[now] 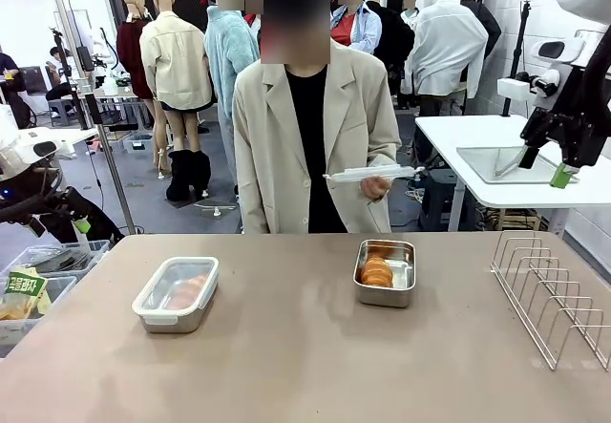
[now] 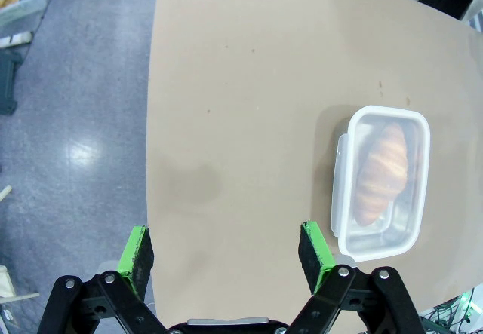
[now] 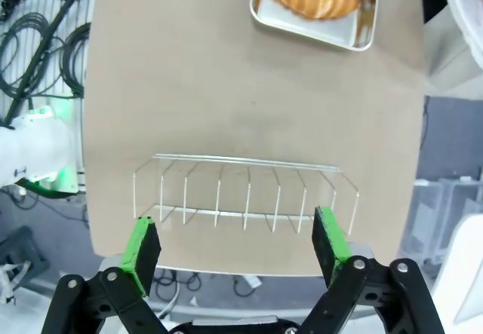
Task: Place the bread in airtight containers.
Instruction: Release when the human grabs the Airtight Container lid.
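Observation:
Two steel airtight containers stand on the brown table. The left container (image 1: 177, 294) has its clear lid on, and a golden roll of bread (image 2: 381, 172) shows through the lid (image 2: 381, 182). The right container (image 1: 385, 272) is open with bread (image 1: 377, 271) inside; it also appears at the top of the right wrist view (image 3: 313, 6). A person behind the table holds a clear lid (image 1: 372, 172) in one hand. My left gripper (image 2: 225, 255) hangs open above the table's left edge, holding nothing. My right gripper (image 3: 235, 240) is open high above the wire rack, also holding nothing.
A wire rack (image 1: 552, 299) stands at the table's right side, below my right gripper (image 1: 546, 163). Bins (image 1: 38, 280) with packets sit beside the table's left edge, near my left arm (image 1: 43, 203). A white side table with a flat steel tray (image 1: 496, 163) is at the back right.

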Controlling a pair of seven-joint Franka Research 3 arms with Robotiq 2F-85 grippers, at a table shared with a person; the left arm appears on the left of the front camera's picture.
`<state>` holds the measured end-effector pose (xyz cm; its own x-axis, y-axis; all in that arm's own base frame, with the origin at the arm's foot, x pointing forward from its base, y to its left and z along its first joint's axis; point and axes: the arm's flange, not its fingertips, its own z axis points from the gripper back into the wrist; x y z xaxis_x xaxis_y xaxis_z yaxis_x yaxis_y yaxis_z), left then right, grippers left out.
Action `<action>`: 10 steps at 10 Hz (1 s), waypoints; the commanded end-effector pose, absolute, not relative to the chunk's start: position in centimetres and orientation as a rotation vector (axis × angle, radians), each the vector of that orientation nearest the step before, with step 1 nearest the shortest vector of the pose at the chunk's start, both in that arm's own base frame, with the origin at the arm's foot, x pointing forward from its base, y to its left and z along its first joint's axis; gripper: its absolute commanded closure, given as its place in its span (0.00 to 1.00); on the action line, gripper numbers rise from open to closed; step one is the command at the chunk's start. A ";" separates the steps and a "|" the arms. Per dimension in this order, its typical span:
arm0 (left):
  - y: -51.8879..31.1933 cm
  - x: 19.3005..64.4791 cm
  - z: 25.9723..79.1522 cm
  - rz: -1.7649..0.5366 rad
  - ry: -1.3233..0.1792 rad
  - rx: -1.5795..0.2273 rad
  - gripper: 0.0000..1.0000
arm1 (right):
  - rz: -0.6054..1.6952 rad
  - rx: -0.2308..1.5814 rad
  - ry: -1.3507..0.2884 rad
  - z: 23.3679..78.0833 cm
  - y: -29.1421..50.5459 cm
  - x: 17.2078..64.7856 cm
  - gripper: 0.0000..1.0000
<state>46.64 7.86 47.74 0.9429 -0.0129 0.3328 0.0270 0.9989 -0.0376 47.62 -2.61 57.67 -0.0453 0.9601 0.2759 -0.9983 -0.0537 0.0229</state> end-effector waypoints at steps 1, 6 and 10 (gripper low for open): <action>8.1 46.6 47.9 -0.022 -0.337 -0.036 0.00 | 1.606 0.252 -0.192 57.8 -2.7 47.5 0.00; 8.1 46.6 47.9 -0.022 -0.337 -0.036 0.00 | 1.606 0.252 -0.192 57.8 -2.7 47.5 0.00; 8.1 46.6 47.9 -0.022 -0.337 -0.036 0.00 | 1.606 0.252 -0.192 57.8 -2.7 47.5 0.00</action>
<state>46.64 7.86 47.73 0.9429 -0.0129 0.3328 0.0270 0.9989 -0.0376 47.62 -2.75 57.75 -0.0423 0.9604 0.2755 -0.9985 -0.0506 0.0230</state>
